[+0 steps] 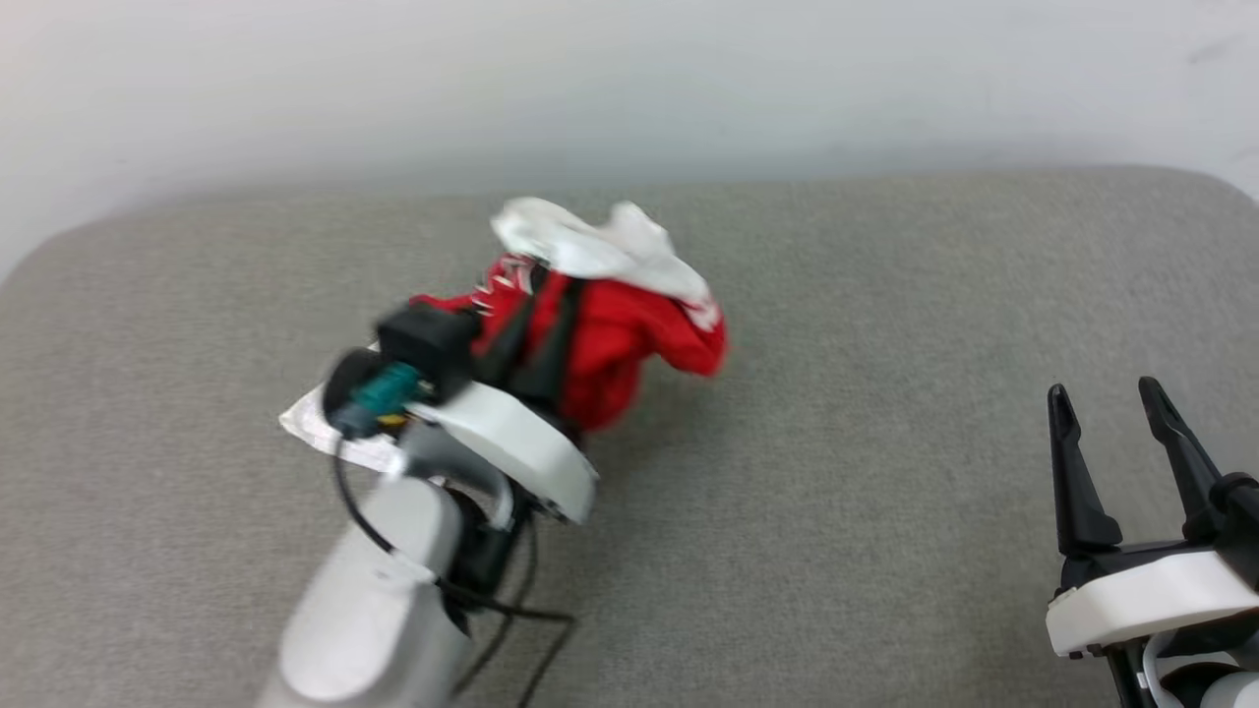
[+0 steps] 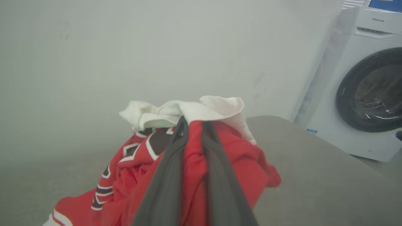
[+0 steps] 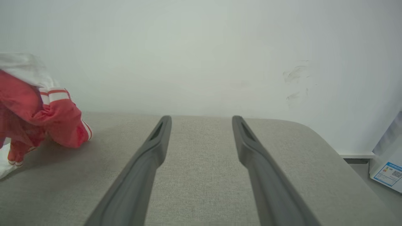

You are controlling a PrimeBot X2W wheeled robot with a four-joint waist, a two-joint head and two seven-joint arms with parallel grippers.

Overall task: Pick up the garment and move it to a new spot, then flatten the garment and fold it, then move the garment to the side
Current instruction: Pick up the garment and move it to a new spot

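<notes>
Fingers [image 2: 163,188] of the left tool [image 1: 556,290] stand nearly closed, pinching the crumpled red jersey shirt with white sleeves [image 1: 629,339], bunched on the grey fabric counter [image 1: 885,492]. Well apart, the right tool [image 1: 1104,393] gapes wide, holding nothing.

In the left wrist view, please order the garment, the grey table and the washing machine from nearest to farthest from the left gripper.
1. The garment: pinched in the left gripper, at the centre.
2. The grey table: below the cloth, stretching to the right.
3. The washing machine: beyond the table's edge, far right.
</notes>
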